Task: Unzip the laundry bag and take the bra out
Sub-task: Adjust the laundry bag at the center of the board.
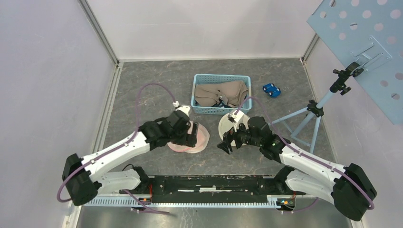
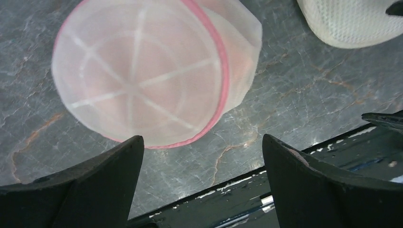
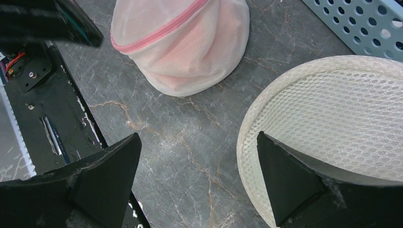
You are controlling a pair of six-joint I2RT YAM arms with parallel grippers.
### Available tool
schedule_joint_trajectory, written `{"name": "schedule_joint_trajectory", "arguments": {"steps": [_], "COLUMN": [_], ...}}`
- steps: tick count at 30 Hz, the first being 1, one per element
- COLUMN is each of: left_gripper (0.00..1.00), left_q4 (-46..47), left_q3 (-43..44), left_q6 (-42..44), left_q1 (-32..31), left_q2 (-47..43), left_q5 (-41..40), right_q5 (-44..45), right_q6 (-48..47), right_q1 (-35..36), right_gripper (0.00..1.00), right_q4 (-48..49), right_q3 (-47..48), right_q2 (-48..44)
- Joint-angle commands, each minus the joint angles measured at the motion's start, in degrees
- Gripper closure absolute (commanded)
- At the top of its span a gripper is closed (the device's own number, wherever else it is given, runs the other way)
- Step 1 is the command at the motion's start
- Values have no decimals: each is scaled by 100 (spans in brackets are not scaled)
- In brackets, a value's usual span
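The left arm (image 1: 119, 149) reached forward and inward from its base. The left gripper (image 2: 202, 142) pointed downward, jaws spread wide with nothing between them. The right arm (image 1: 304, 161) angled inward the opposite way, and the right gripper (image 3: 197, 137) likewise hung low, jaws wide apart and gripping nothing.

Blue basket (image 1: 206, 109) of beige cloth (image 1: 214, 95), blue toy car (image 1: 271, 90) beside it, tripod (image 1: 314, 108) at right

gap: open lane between laundry bag (image 1: 202, 137) and white mesh dome (image 1: 226, 124) | obstacle: basket (image 1: 209, 110) close behind both
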Motion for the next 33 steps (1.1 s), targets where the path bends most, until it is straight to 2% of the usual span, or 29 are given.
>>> {"name": "schedule_joint_trajectory", "arguments": {"steps": [1, 7, 12, 17, 20, 21, 25, 27, 28, 31, 33], "left_gripper": [0, 0, 0, 10, 26, 37, 66, 91, 97, 98, 98], "left_q4": [100, -23, -47, 18, 183, 254, 536, 471, 303, -27, 48], "left_q3": [499, 879, 981, 901, 744, 678, 318, 228, 239, 174, 112], "left_q6": [264, 185, 9, -88, -82, -79, 221, 442, 524, 653, 689], "left_q1": [-821, -1567, -1682, -1679, -1684, -1678, -1684, -1684, -1682, -1693, -1737], "left_q2": [604, 1835, 2334, 2453, 2279, 2169, 1639, 1507, 1499, 1496, 1327], "left_q5": [-1285, -2327, -2635, -2757, -2624, -2574, -2396, -2318, -2325, -2248, -1897], "right_q5": [42, 179, 295, 286, 278, 284, 279, 290, 294, 310, 329], "right_q6": [60, -40, -67, -41, -41, -39, -32, -43, -51, -59, -41], "right_q1": [20, 19, 30, 20, 21, 23, 19, 28, 24, 24, 24], "right_gripper": [2, 2, 2, 2, 2, 2, 2, 2, 2, 2, 2], "right_q4": [202, 63, -19, 38, 72, 84, 130, 139, 143, 203, 277], "right_q3": [-105, -143, -219, -317, -326, -316, -264, -225, -205, -132, -45], "right_q2": [-213, -312, -441, -465, -403, -380, -266, -210, -185, -69, 75]}}
